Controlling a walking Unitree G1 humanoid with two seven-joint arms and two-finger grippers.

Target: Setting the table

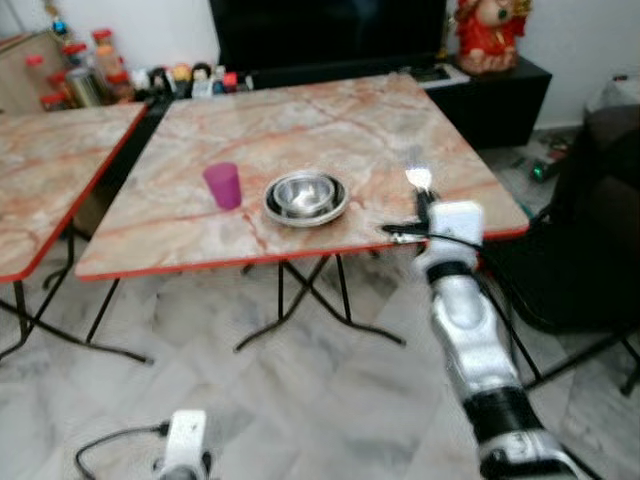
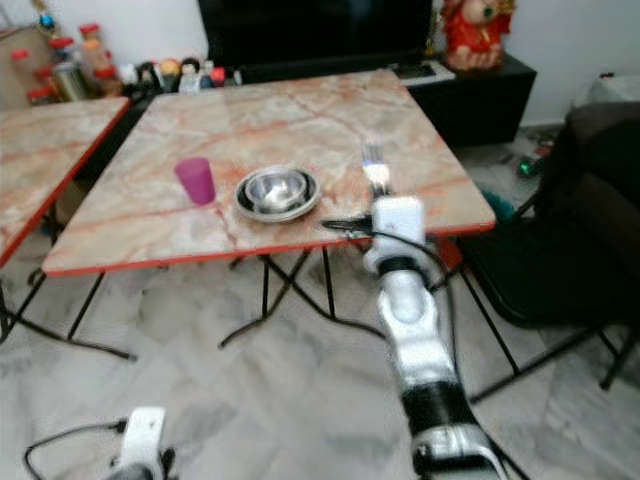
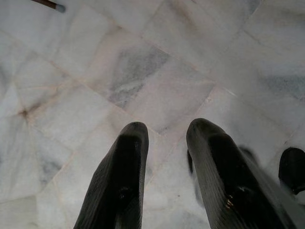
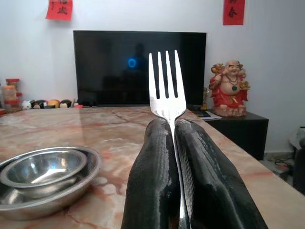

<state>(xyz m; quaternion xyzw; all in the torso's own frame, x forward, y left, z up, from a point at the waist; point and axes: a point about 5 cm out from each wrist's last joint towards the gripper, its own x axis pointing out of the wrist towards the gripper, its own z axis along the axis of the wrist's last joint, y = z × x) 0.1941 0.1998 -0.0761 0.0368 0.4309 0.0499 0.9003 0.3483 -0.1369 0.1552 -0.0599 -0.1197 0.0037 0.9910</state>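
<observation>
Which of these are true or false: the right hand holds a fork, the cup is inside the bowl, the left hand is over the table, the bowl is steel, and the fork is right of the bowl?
1. The right hand holds a fork. True.
2. The cup is inside the bowl. False: it stands on the table, left of the bowl.
3. The left hand is over the table. False: it hangs over the floor.
4. The bowl is steel. True.
5. The fork is right of the bowl. True.
</observation>
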